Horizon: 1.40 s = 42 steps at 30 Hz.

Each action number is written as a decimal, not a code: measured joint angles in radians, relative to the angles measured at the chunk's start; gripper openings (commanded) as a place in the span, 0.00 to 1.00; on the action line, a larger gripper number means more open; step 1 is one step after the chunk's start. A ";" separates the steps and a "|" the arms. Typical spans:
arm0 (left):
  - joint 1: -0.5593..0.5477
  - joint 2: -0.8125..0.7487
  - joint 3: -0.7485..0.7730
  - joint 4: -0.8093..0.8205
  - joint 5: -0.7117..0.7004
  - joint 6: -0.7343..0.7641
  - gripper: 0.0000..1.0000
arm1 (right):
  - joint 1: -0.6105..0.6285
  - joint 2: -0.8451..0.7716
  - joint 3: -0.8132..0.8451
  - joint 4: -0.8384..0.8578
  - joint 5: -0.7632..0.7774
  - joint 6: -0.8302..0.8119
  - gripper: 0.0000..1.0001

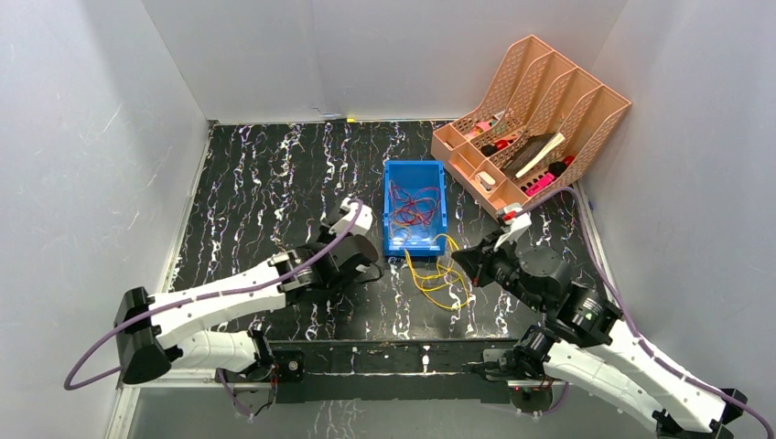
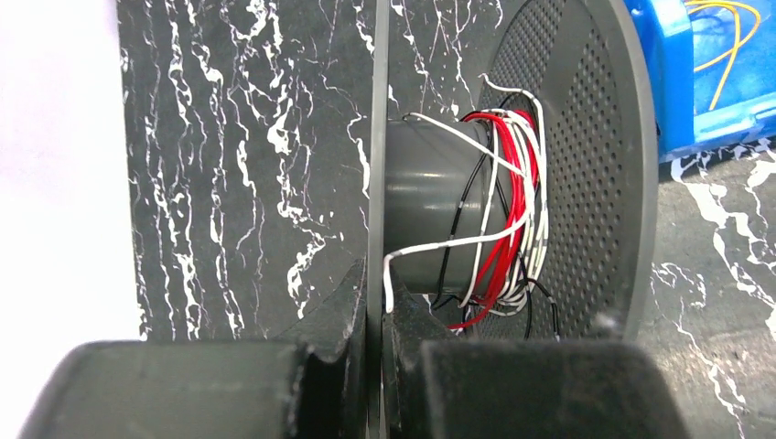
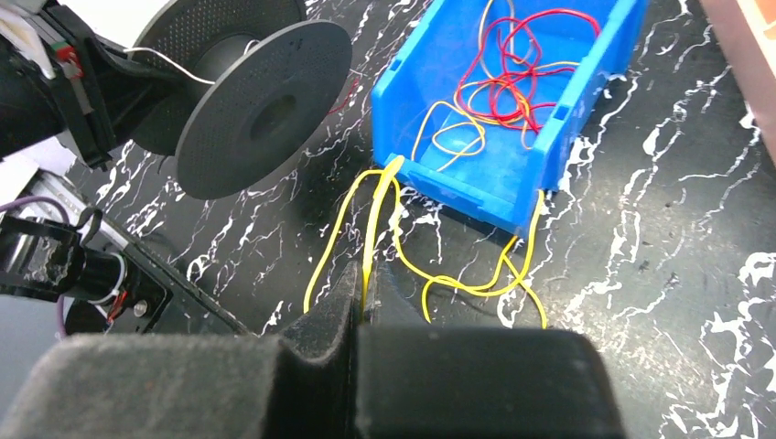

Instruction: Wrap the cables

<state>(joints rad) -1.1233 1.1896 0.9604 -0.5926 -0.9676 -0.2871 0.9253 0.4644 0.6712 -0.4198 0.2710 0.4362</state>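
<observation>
You are holding the left end effector (image 2: pixel 375 370) shut on the thin rim of the near flange of the grey spool (image 2: pixel 425 206), which is standing on edge beside the blue bin (image 3: pixel 476 187). Whether the spool is resting on the desk (image 1: pixel 265 183) or hanging just above it, you cannot tell. Its hub is already carrying wound strands (image 2: pixel 508 215) of white, red and black, bunched against the far flange.

You are pinching the right end effector (image 3: pixel 359 306) closed on one strand of the yellow cable (image 3: pixel 371 224). The cable is spilling over the bin's front wall and lying in loose loops on the desk between the bin and your fingers. The red cables (image 3: pixel 512 91) are sitting tangled inside the bin.

By the look of it, you are setting up to feed yellow cable onto the spool, with no yellow on the hub yet. The next move is calling for you to carry the pinched strand across to the gap between the flanges and lay it against the hub. Watch that the trailing loops are not snagging the bin or dragging the red tangle along.
</observation>
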 measured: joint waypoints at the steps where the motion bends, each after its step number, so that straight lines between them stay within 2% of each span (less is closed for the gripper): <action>1: 0.000 -0.019 -0.005 -0.009 0.009 -0.008 0.00 | 0.000 0.016 0.000 0.011 -0.012 -0.002 0.00; 12: 0.000 -0.287 -0.157 0.014 0.175 -0.072 0.00 | 0.000 0.209 0.158 0.067 -0.172 -0.016 0.00; 25: 0.000 -0.307 -0.216 0.059 0.282 -0.196 0.00 | 0.000 0.332 0.247 0.072 -0.307 0.040 0.00; 32: 0.000 -0.312 -0.236 0.076 0.289 -0.232 0.28 | 0.000 0.390 0.274 0.072 -0.343 0.060 0.00; 38: 0.000 -0.320 -0.236 0.076 0.290 -0.250 0.33 | 0.000 0.444 0.301 0.074 -0.377 0.066 0.00; 42: 0.000 -0.338 -0.236 0.072 0.288 -0.255 0.46 | 0.000 0.484 0.335 0.082 -0.402 0.070 0.00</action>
<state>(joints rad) -1.1233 0.8516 0.7242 -0.5201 -0.6796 -0.5423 0.9253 0.9482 1.0065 -0.3374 -0.1314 0.5060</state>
